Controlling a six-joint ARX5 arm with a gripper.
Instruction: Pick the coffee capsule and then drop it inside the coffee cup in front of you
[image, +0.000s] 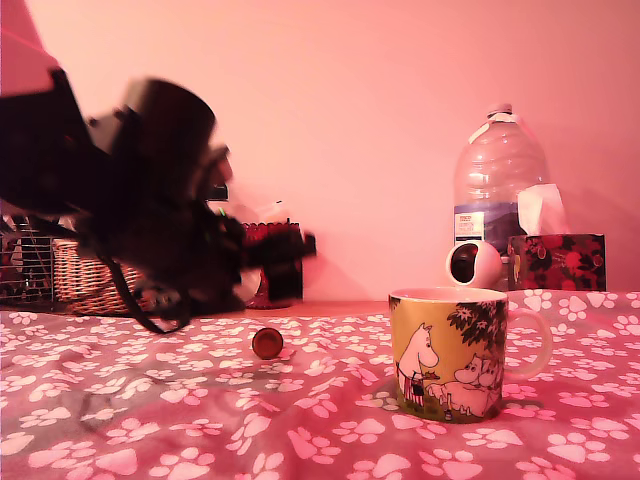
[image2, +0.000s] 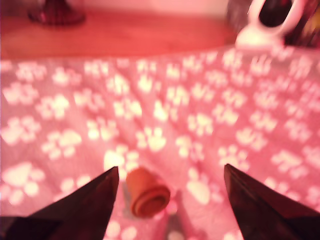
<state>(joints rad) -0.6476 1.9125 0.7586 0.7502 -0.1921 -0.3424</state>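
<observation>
The coffee capsule (image: 267, 343) lies on its side on the paw-print cloth, its dark round end facing the exterior camera. In the wrist view the coffee capsule (image2: 146, 192) is a small tan tapered pot lying between my two dark fingertips, nearer one of them and touching neither. My gripper (image2: 171, 176) is open and hovers over it. In the exterior view my arm (image: 150, 200) is a dark blurred mass at the left, and its fingers are lost in the blur. The coffee cup (image: 455, 352), a yellow mug with white cartoon figures, stands upright at the exterior view's right.
A white ball-shaped thing with a dark hole (image: 473, 265) stands behind the mug, with a large water bottle (image: 498, 180) and a tissue box (image: 556, 260) further back. A wicker basket (image: 85, 275) sits at the exterior view's far left. A red glass base (image2: 55, 12) stands on bare wood beyond the cloth.
</observation>
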